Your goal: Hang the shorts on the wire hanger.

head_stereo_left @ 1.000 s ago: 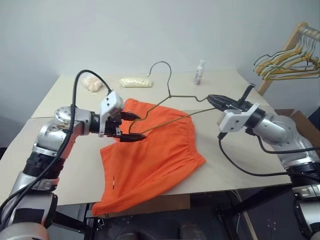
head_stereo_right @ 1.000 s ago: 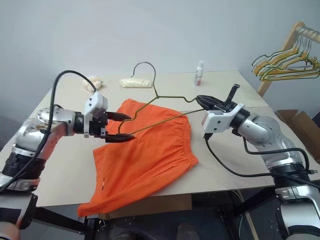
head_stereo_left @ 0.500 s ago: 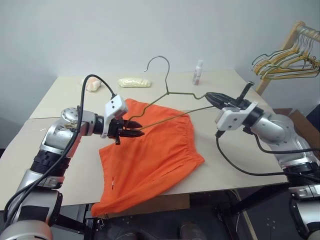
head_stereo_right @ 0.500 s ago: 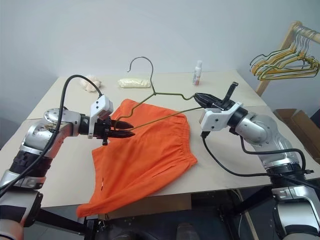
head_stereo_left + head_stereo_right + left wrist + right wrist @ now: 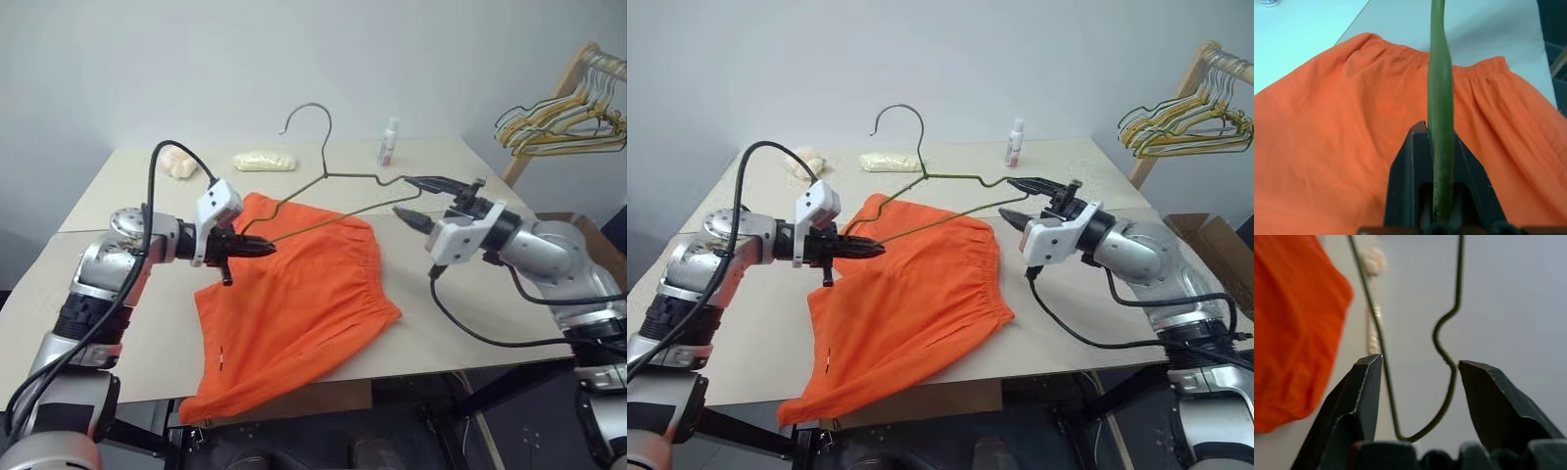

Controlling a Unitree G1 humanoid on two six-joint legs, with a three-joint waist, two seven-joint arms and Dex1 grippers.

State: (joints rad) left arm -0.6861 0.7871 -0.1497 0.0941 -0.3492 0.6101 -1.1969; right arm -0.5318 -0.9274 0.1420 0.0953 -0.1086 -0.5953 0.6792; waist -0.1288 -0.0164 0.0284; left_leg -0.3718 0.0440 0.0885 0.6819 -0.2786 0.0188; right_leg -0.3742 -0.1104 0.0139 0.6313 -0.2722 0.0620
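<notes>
The orange shorts (image 5: 294, 294) lie flat on the table (image 5: 127, 294), one leg hanging over its front edge. The dark wire hanger (image 5: 328, 152) is held above them, hook up and tilted. My left gripper (image 5: 266, 246) is shut on the hanger's left corner; the left wrist view shows the wire (image 5: 1440, 73) pinched between the fingers over the shorts (image 5: 1327, 122). My right gripper (image 5: 404, 194) is open around the hanger's right corner. In the right wrist view that bend (image 5: 1452, 382) sits loose between the spread fingers.
A small white bottle (image 5: 390, 143), a pale packet (image 5: 265, 162) and a peach-coloured lump (image 5: 181, 164) stand along the table's far edge. A wooden rack with bunched yellow and green hangers (image 5: 563, 122) is at the far right, a cardboard box (image 5: 593, 235) below it.
My left gripper shut on the hanger's left corner. My right gripper opened, let go of the right corner and drew back slightly. The hook now stands more upright.
</notes>
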